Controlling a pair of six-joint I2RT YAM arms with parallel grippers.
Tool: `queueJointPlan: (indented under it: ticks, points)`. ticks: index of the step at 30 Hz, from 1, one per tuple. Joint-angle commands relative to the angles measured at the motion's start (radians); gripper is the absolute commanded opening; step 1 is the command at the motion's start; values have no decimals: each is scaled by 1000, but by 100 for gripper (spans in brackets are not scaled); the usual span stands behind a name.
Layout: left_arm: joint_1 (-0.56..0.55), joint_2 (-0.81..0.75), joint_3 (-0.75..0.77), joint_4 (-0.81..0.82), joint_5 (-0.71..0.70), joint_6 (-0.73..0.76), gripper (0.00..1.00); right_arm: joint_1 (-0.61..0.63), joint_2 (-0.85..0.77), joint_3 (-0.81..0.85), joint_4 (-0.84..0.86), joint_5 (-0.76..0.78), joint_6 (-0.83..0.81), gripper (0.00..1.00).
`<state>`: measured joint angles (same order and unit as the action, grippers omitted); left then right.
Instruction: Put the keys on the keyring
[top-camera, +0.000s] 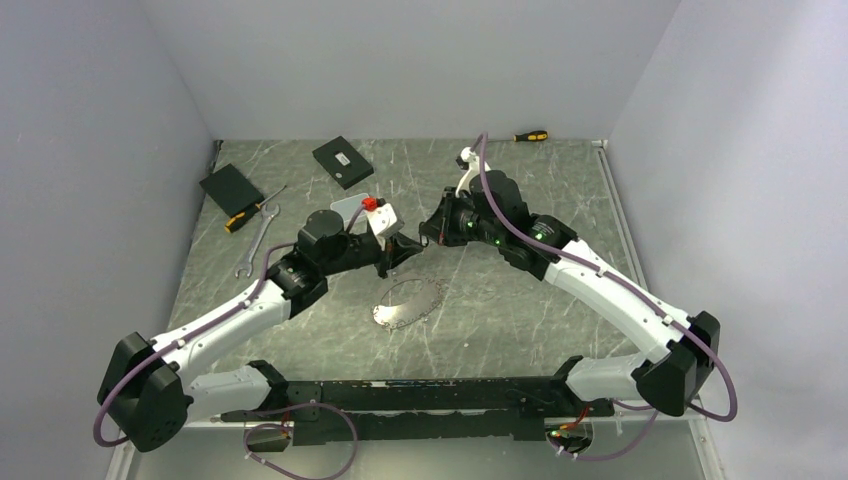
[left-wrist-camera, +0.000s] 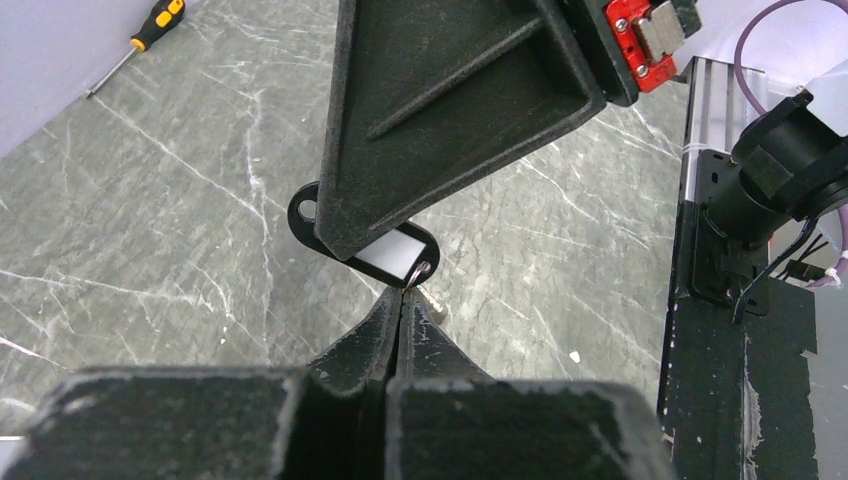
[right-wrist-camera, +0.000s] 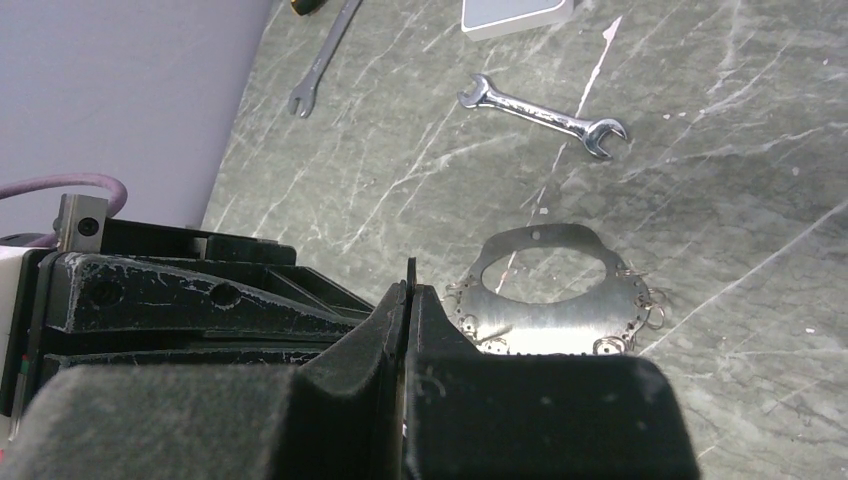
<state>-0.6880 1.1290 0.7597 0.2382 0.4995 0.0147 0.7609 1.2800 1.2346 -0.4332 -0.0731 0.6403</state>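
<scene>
The key (left-wrist-camera: 400, 252) is a small black-headed piece with a white face panel and a small silver ring (left-wrist-camera: 421, 271) at its end. My right gripper (top-camera: 428, 238) is shut on it above the table; in the right wrist view (right-wrist-camera: 408, 290) its thin black edge sticks up between the fingertips. My left gripper (left-wrist-camera: 404, 293) is shut, its tips pinching that small ring; in the top view (top-camera: 400, 252) it meets the right gripper tip to tip. The keyring (top-camera: 408, 303), a silvery oval loop with several small rings on its rim, lies flat on the table below both grippers (right-wrist-camera: 550, 320).
Two silver wrenches (right-wrist-camera: 545, 112) (right-wrist-camera: 320, 65) lie beyond the keyring. Yellow-and-black screwdrivers lie at the left (top-camera: 250, 213) and at the back wall (top-camera: 530, 136). Two black boxes (top-camera: 342, 161) (top-camera: 231, 188) sit at the back left. Walls close in on three sides.
</scene>
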Motion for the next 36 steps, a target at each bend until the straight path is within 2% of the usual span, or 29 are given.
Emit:
queueJointPlan:
  ticks: [1, 5, 8, 11, 14, 17, 19, 23, 28, 32, 36]
  points:
    - [-5, -18, 37, 28, -7, 14, 0, 5, -34, -19, 26, 16, 11, 0]
    - [-5, -45, 44, -42, -24, 43, 0, 5, -43, -42, 27, 31, 7, 0]
    - [-5, -61, 40, -55, -35, 40, 0, 5, -45, -59, 33, 26, 7, 10]
    - [-5, -66, 38, -57, -36, 28, 0, 5, -44, -72, 44, 21, 11, 15]
    - [-5, -70, 32, -61, -40, 19, 0, 5, -42, -75, 40, 22, 10, 33]
    - [-5, -80, 27, -73, -54, 22, 0, 3, -50, -80, 24, 45, 4, 59]
    - [-5, -88, 28, -94, -67, 28, 0, 3, -60, -89, 15, 61, -13, 67]
    - [-5, -97, 42, -143, -75, 44, 0, 2, -101, -121, 12, 109, -103, 72]
    - [-5, -97, 65, -212, -56, 54, 0, 2, -196, -204, 85, 114, -251, 78]
    - [-4, -97, 77, -237, -46, 48, 0, 1, -273, -289, 185, 19, -356, 80]
    - [-4, -99, 86, -237, -20, 21, 0, 2, -377, -409, 320, -202, -506, 80]
